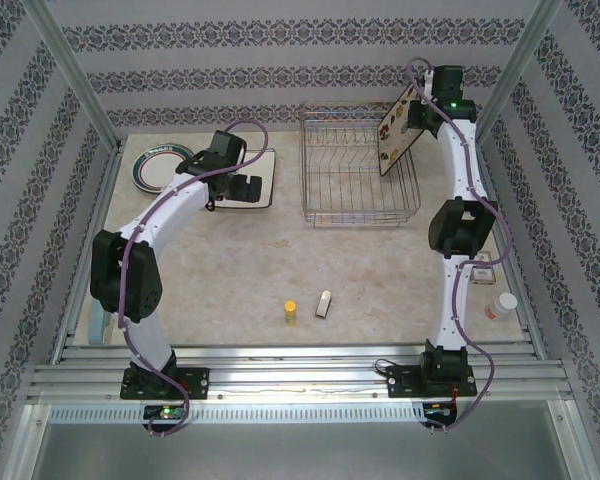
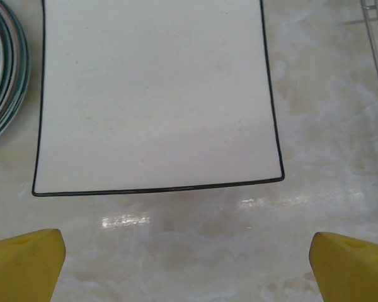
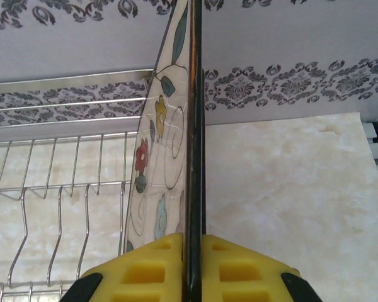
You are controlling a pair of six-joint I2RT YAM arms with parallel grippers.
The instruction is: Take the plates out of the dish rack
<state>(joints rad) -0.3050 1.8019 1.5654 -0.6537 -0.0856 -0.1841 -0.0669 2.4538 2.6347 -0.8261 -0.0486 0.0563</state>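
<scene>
Gleaming edge-on between right jaws is a square flowered plate (image 3: 159, 135).

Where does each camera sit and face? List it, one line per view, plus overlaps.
Top external: above, behind the bases, looking down on the marbled beige table; both arms show.
Left wrist: on the left arm, facing down at a flat square white plate; open left gripper at bottom.
Right wrist: on the right arm, looking along a square flowered cream plate; right gripper shut on it.
Shared: top and right wrist show that flowered plate and the silver wire dish rack.
</scene>
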